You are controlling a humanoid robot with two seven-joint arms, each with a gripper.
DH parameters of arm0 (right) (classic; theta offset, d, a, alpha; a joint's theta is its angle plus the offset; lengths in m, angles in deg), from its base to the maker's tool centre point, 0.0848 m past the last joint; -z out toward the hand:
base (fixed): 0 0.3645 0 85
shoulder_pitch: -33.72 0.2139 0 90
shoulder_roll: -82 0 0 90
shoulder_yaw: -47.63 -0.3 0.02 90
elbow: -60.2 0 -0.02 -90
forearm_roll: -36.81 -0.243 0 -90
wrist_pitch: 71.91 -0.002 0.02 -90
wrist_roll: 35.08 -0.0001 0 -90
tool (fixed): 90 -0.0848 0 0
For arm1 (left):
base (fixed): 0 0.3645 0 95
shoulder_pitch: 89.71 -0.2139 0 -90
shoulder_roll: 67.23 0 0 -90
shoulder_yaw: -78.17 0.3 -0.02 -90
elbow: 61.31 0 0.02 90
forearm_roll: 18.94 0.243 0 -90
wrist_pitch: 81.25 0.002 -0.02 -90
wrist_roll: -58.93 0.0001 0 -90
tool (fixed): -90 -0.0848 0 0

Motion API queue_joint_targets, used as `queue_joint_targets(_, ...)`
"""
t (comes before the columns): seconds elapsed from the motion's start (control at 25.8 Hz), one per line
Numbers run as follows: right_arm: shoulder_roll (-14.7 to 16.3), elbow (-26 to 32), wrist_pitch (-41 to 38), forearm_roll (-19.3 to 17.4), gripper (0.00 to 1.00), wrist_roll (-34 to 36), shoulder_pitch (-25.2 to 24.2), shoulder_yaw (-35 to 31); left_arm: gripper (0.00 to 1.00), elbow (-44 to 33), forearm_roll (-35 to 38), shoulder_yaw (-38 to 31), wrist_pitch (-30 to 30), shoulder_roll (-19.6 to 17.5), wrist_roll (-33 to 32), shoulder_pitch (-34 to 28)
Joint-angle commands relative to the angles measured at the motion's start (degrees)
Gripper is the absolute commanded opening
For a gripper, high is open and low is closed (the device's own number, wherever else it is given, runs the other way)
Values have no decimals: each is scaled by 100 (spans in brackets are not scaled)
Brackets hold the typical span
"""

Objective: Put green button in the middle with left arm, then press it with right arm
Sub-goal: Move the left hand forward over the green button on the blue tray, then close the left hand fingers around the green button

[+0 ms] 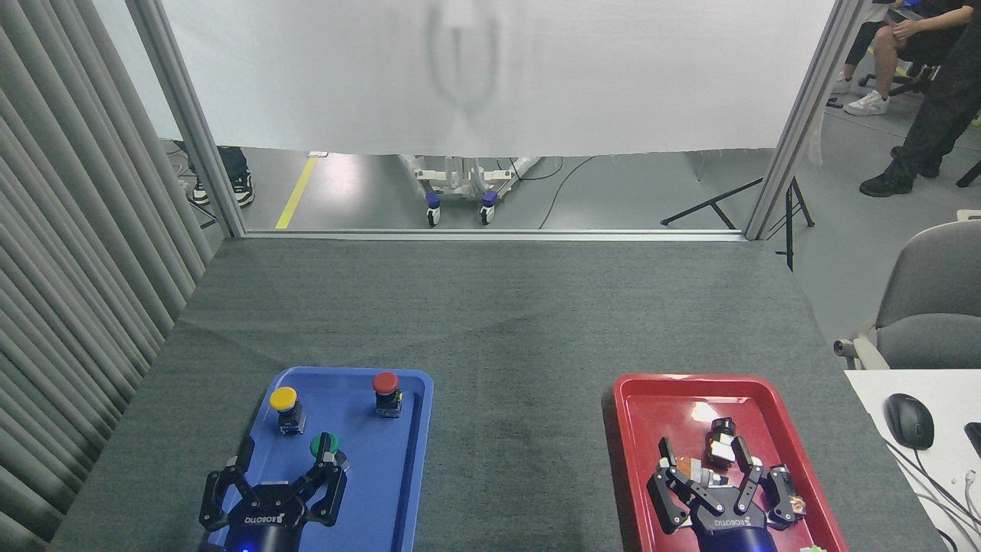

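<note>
Scanning left to right
Curtain (69, 253): grey ribbed folds along the table's left edge.
Blue tray (398, 491): smooth plastic with rounded corners, lying on the mat.
Yellow button (283, 400): round cap, far left of the blue tray.
Left gripper (285, 479): black fingers spread wide over the blue tray's near end, one fingertip crossing the green cap; holding nothing.
Green button (322, 445): round mushroom cap in the blue tray, partly hidden by that finger.
Red button (385, 383): upright at the tray's far right.
Middle mat (521, 429): dark grey felt-like weave between the trays.
Red tray (659, 399): glossy plastic holding small parts.
Right gripper (716, 471): fingers splayed open above the red tray.
</note>
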State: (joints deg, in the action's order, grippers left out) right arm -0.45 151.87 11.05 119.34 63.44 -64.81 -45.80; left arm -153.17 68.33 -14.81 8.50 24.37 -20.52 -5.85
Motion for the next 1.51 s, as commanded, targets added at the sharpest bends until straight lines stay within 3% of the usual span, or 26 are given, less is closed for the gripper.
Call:
queue_joint_targets(0.0, -8, 0, 1, 9, 100, 1, 0, 0, 100, -16, 17, -2, -19, 16, -10, 95)
queue_joint_targets(0.85, 10, 0, 10, 9, 100, 1, 35, 0, 100, 63, 0, -2, -810, -2, -19, 112)
queue_joint_targets(1.47, -17, -9, 36, 26, 100, -8, 35, 9, 100, 168, -18, 7, -775, -37, -106, 95)
